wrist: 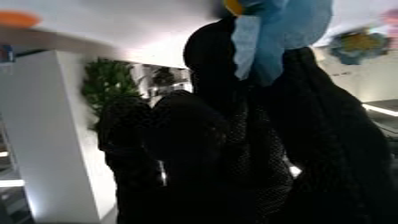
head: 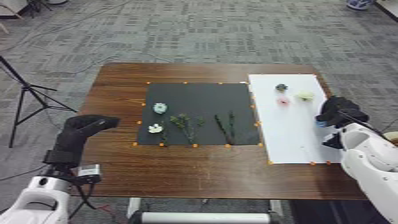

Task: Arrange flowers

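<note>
Petals of a pale-blue flower (wrist: pixel 304 25), partly cut off, are pinched by the right hand (head: pixel 341 110) at the white sheet's (head: pixel 289 135) three-o'clock edge; the left hand looks empty.

No text, label, number or sign can be read on anything in either view.

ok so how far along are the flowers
The pale blue bloom, white bloom and green sprigs on the dark mat look placed. The right hand pinches a blue flower. Probably left: setting that down, then the dark bloom, pink bloom and cream bloom lying on the white sheet.
</note>
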